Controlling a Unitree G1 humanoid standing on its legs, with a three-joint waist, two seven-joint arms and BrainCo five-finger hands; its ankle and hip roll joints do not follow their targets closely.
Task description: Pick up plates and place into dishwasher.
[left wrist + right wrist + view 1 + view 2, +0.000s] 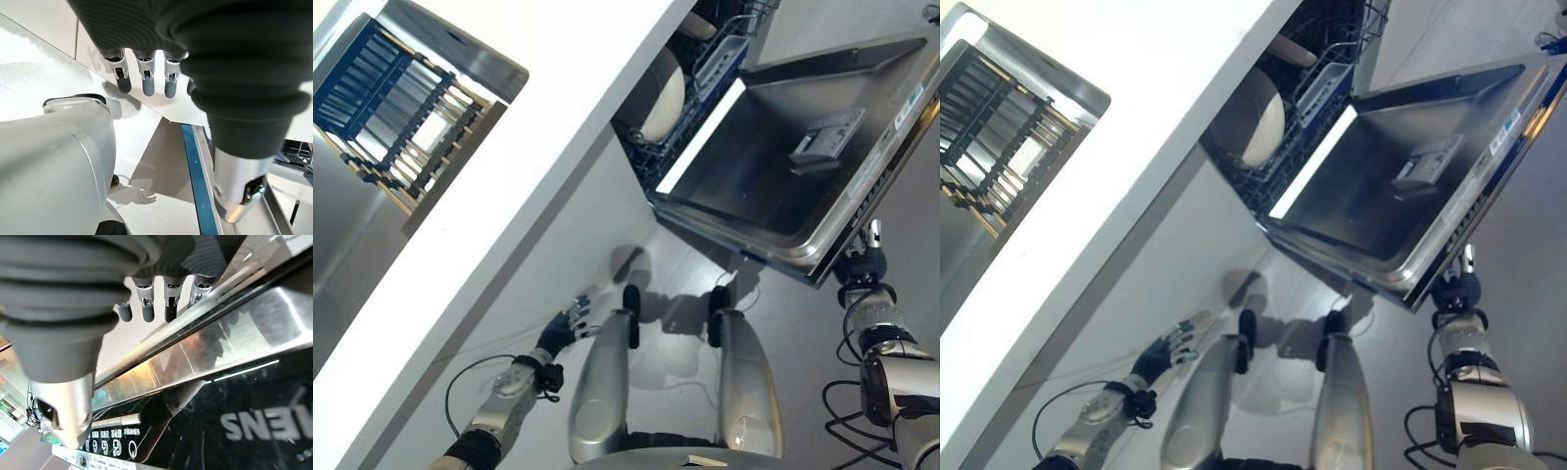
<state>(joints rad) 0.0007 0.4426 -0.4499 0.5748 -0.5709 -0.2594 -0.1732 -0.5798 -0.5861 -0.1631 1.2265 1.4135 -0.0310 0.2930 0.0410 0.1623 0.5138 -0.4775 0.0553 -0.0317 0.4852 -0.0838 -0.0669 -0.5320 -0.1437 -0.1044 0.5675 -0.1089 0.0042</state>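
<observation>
Dark-tipped fingers of the right hand hang straight and empty just below the outer edge of the open dishwasher door, gripping nothing. Left hand, well clear of that door toward the white counter, is spread loose — empty too. One pale plate stands in the rack behind the door. Risk, as I judge it: raising the right hand could knock the door's edge — it sits very close.

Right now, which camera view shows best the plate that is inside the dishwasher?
The left eye view: the plate stands on edge in the lower rack, its pale face visible. The right eye view shows it similarly, slightly darker. In the wrist views I cannot make it out.
</observation>
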